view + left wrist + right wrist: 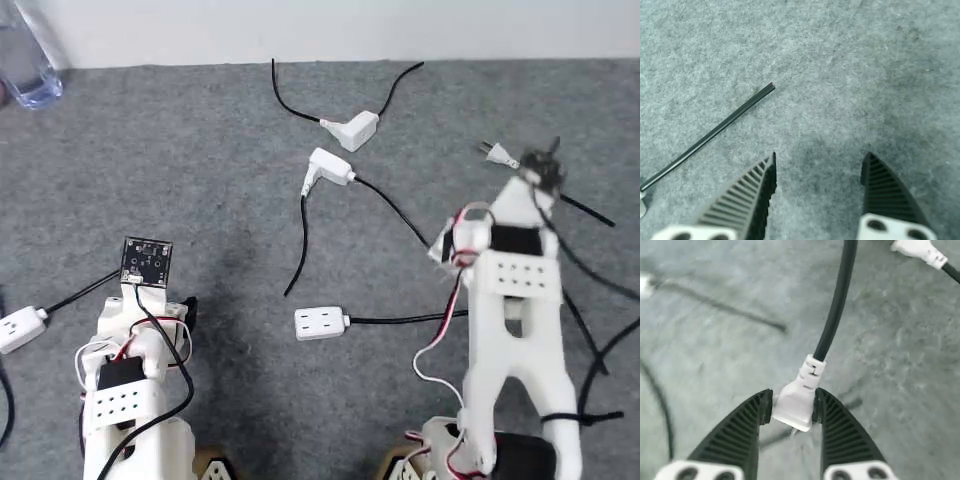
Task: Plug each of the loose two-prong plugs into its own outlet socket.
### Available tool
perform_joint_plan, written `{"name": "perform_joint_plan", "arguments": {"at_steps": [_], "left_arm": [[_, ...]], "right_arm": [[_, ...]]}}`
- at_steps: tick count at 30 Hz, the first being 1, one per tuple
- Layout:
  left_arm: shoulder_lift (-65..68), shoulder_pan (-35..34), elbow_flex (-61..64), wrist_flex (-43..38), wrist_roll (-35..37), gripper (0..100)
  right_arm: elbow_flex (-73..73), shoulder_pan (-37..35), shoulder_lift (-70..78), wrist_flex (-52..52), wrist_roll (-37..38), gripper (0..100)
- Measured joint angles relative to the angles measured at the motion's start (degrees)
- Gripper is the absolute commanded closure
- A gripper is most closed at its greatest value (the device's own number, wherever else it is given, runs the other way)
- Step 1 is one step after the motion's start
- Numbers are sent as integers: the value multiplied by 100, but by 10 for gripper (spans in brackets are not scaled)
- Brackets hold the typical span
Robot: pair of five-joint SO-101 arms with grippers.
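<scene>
The white two-prong plug on its black cable sits clamped between the narrowly parted fingers of the right gripper, well apart from the white outlet block. The left gripper hangs wide open over grey carpet, holding nothing, near a loose black cable end.

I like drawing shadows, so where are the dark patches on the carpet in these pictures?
High view: a soft dark patch on the carpet, left of the middle. Left wrist view: shadow spreads ahead of the open left gripper. Right wrist view: thin dark shadows lie beneath the plug held in the right gripper.
</scene>
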Motion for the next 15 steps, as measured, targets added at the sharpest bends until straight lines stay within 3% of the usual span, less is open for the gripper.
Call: {"name": "perform_joint_plan", "arguments": {"at_steps": [8, 15], "left_arm": [[0, 0, 0, 0, 0, 742], [0, 0, 0, 0, 0, 742]], "right_arm": [[2426, 9, 0, -3182, -1266, 991], [2646, 18, 0, -3833, -1398, 989]]}}
